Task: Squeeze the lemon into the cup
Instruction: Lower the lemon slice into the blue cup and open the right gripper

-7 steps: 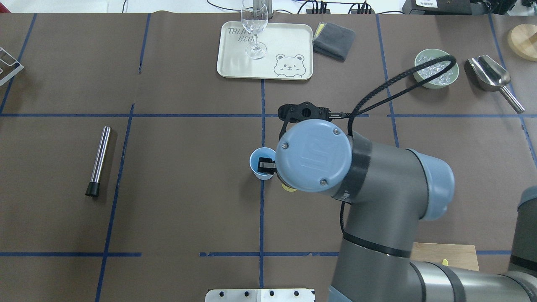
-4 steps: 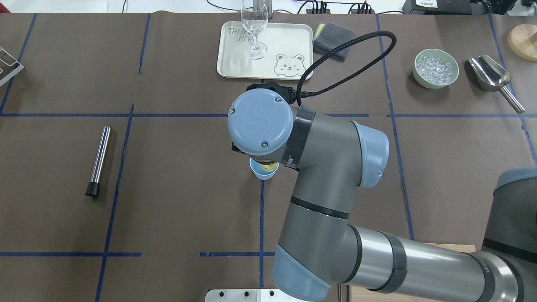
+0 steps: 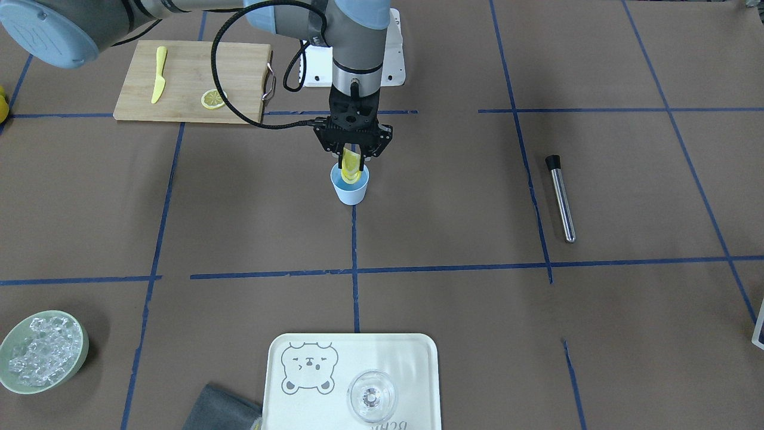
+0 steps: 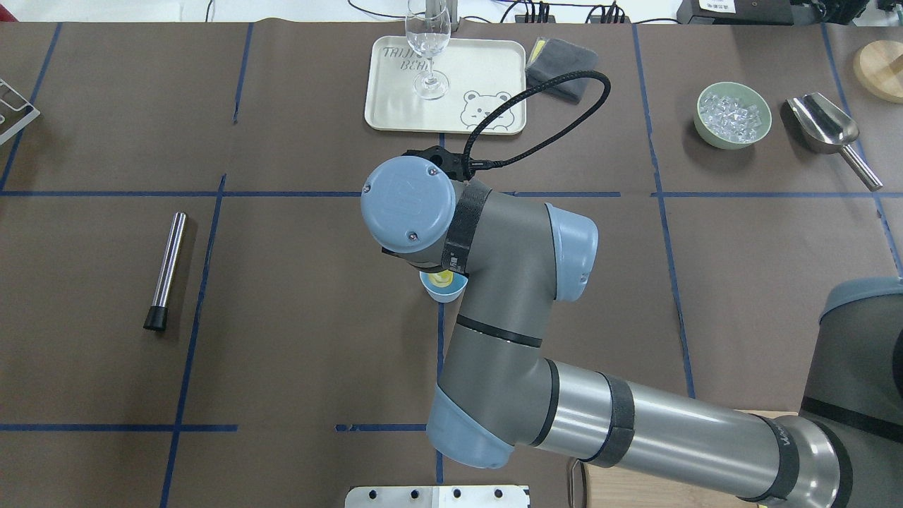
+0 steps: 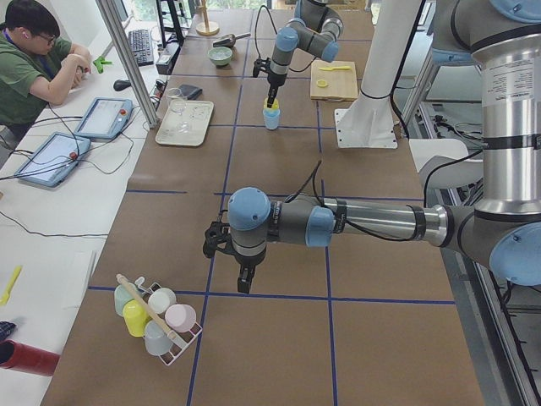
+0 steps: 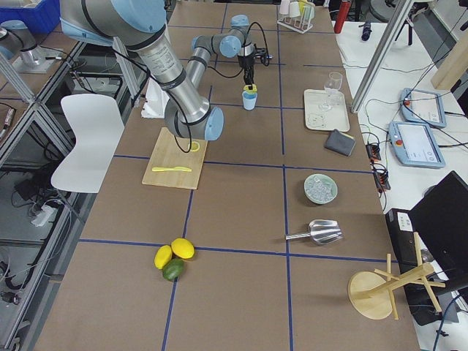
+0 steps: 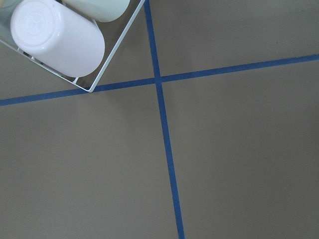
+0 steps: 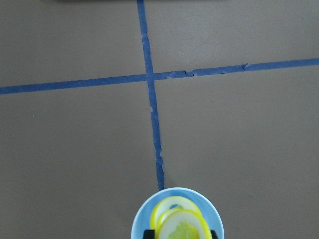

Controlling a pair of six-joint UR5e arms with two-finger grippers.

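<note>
The pale blue cup stands on the table's middle blue line. My right gripper points straight down over it and is shut on a yellow lemon slice, which is pinched on edge with its lower part at the cup's mouth. The right wrist view shows the cup from above with the slice between the two black fingertips and a second yellow ring behind it. In the overhead view my right wrist hides most of the cup. My left gripper hangs over bare table; I cannot tell whether it is open or shut.
A cutting board by the robot's base holds another lemon slice and a yellow knife. A tray carries a clear glass. Also here are an ice bowl, a metal rod, a scoop and a cup rack.
My right arm has swung left and turned its wrist. The lemon slice has gone from beside the cup's right rim to directly over the cup's mouth.
</note>
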